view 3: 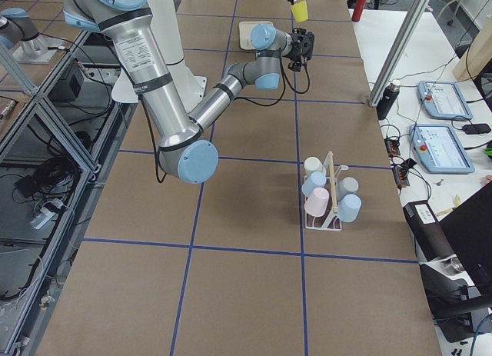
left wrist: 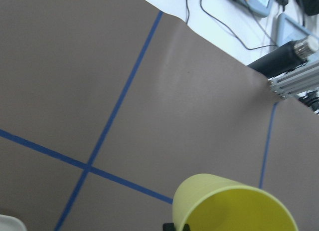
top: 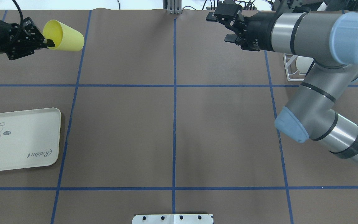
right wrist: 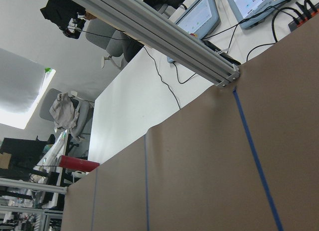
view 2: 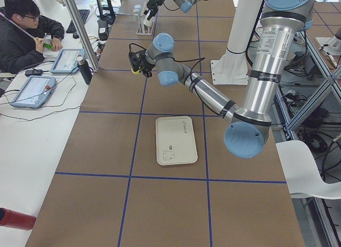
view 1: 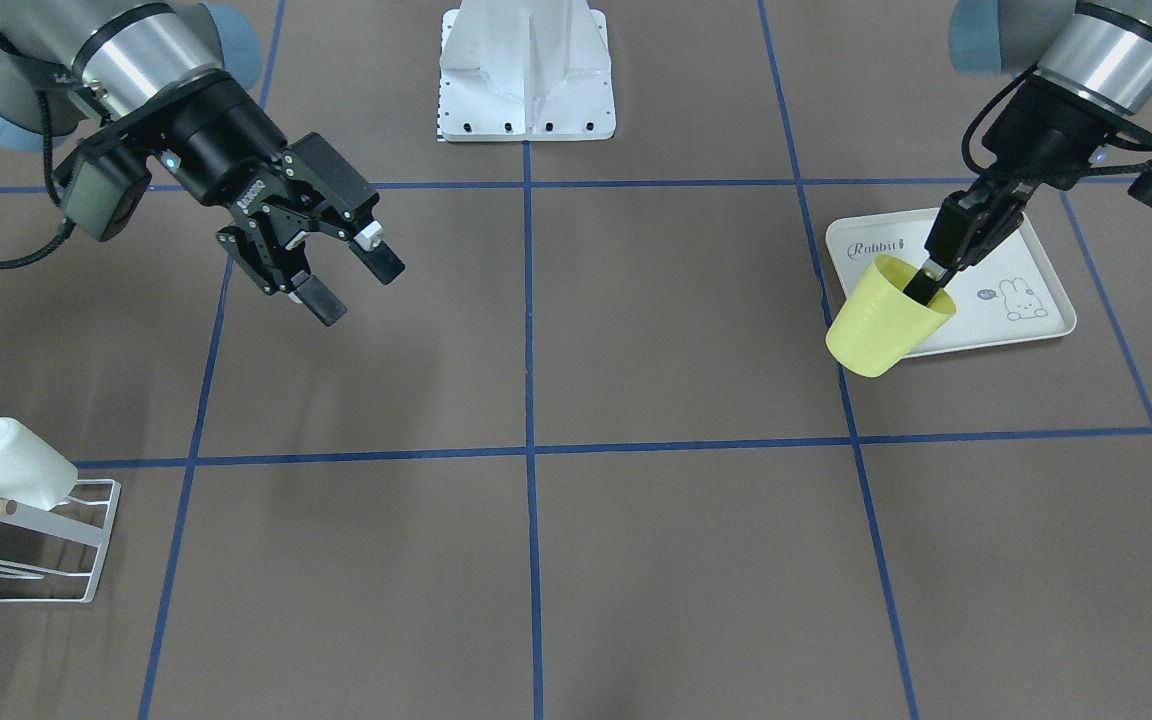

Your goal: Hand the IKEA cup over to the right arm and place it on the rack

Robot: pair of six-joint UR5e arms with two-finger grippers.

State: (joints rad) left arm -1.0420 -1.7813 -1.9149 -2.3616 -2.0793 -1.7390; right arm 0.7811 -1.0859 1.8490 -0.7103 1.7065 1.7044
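At the far left, the left arm holds the yellow cup clear of the desk. The cup is tipped on its side with its mouth toward the arm. The left jaws pinch its rim, one finger inside. Nearer, a cream tray lies flat at the left edge. At the far right, the right jaws stand spread and hold nothing, well apart from the cup. Just right of them, the white rack carries a white cup, partly hidden behind the right arm.
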